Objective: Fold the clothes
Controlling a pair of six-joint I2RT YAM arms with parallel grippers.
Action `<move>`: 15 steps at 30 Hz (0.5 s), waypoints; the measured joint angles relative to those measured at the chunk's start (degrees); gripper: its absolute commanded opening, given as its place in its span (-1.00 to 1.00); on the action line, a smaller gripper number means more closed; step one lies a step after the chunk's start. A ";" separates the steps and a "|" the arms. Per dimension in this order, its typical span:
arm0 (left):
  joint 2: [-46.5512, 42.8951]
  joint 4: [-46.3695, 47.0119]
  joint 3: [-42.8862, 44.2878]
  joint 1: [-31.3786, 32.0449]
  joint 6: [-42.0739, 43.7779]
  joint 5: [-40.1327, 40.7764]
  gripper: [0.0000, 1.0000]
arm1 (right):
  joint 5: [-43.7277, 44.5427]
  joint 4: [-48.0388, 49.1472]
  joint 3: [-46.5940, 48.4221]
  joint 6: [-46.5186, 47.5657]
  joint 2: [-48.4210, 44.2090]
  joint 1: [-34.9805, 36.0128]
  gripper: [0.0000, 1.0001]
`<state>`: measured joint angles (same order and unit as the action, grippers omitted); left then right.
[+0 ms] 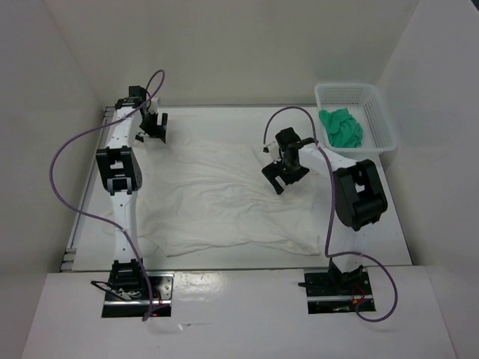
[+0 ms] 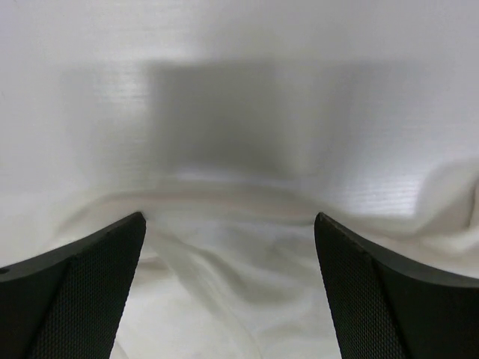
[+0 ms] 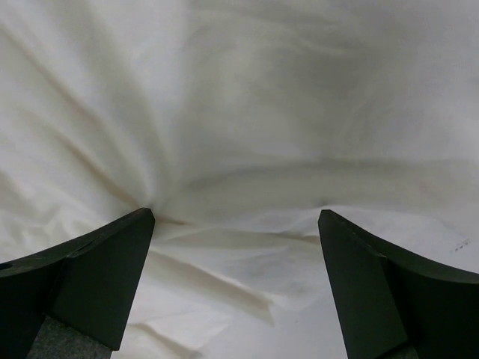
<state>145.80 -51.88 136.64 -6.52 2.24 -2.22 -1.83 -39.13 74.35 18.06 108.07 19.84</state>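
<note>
Right of clothes (image 1: 217,202), overhead only: basket (image 1: 379,121)

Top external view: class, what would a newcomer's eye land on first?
A large wrinkled white garment lies spread across the table, with the left gripper open at its far-left corner and the right gripper open over its right part. The one splash of colour is a green cloth in the white basket at the far right.
</note>
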 measured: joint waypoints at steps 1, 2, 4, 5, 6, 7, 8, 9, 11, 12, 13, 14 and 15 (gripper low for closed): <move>3.02 -2.51 5.64 0.15 -0.37 -0.02 0.98 | 0.28 -0.50 -0.72 0.04 -1.31 0.90 0.99; 6.03 -4.31 11.08 0.39 -0.85 -0.02 0.98 | 0.63 -0.94 -1.31 0.09 -2.64 1.86 0.99; 9.92 -6.29 16.79 0.70 -1.11 0.28 0.98 | 1.03 -1.64 -1.79 0.22 -5.11 3.69 0.99; 10.73 -7.32 18.23 0.92 -1.14 0.92 0.98 | 1.05 -1.66 -1.79 0.24 -6.08 4.52 0.99; 11.21 -9.11 20.04 1.14 -1.11 0.37 0.98 | 1.05 -1.64 -1.79 0.24 -6.84 5.20 0.99; 11.23 -10.49 20.92 1.27 -1.18 -0.24 0.98 | 1.05 -1.68 -1.81 0.22 -7.32 5.49 0.99; 11.19 -11.67 21.44 1.42 -1.20 -1.05 0.98 | 1.07 -1.68 -1.81 0.20 -7.67 5.55 0.99; 10.49 -12.57 21.35 1.49 -1.22 -1.70 0.98 | 1.11 -1.68 -1.81 0.20 -7.87 5.51 0.99; 8.33 -14.16 19.85 1.77 -1.25 -2.56 0.98 | 1.18 -1.68 -1.88 0.11 -7.87 5.40 0.99; 6.08 -14.53 17.73 1.88 -1.20 -2.71 0.98 | 1.20 -1.66 -2.05 -0.04 -7.87 5.40 0.99; 2.95 -14.78 14.21 1.97 -1.20 -2.69 0.98 | 1.18 -1.66 -2.16 -0.17 -7.87 5.33 0.99; -0.50 -15.21 10.75 2.01 -1.14 -2.60 0.98 | 1.09 -1.66 -2.34 -0.22 -7.87 5.31 0.99; -5.18 -14.51 6.12 1.99 -0.98 -2.34 0.98 | 0.96 -1.68 -2.45 -0.24 -7.87 5.31 0.99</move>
<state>140.62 -66.39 142.76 -4.54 1.26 -4.56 -0.86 -40.82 71.90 17.82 100.20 25.15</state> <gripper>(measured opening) 0.990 0.993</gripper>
